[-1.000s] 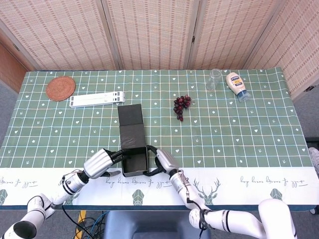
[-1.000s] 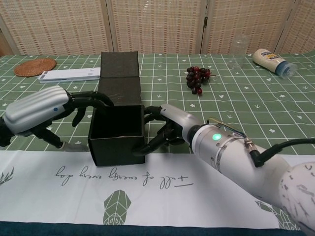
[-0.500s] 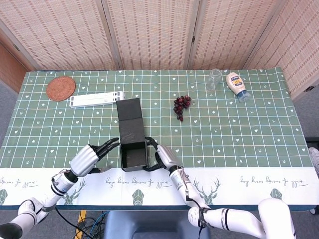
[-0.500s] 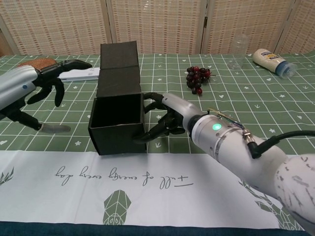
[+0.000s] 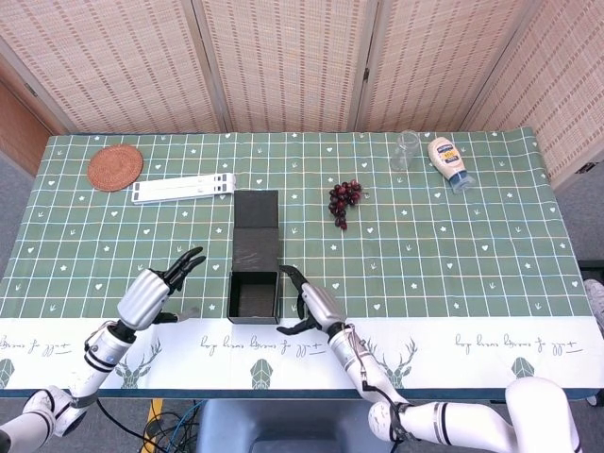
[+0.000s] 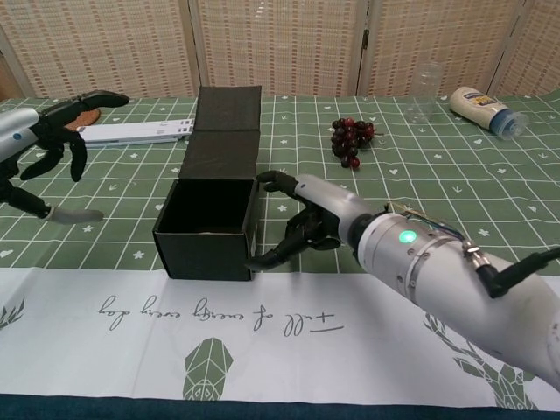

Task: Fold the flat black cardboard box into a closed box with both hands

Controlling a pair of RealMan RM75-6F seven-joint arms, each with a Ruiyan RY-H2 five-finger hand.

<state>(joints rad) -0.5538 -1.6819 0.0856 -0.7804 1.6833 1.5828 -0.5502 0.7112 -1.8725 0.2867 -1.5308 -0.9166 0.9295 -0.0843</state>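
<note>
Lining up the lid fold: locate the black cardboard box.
Head view: the black cardboard box sits near the table's front edge, between the left robot hand and right robot hand.

Head view looks steeply down over the whole tabletop (image 5: 453,245); chest view sits low and near, behind the fingers (image 6: 271,179); both views share the tabletop.

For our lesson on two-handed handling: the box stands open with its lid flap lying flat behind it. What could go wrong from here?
1. The left hand is open and off to the side, so the black box has no brace there and a push from the right hand might slide it.
2. The lid flap lies flat towards the grapes; lifting it one-handed could tip the box.
</note>
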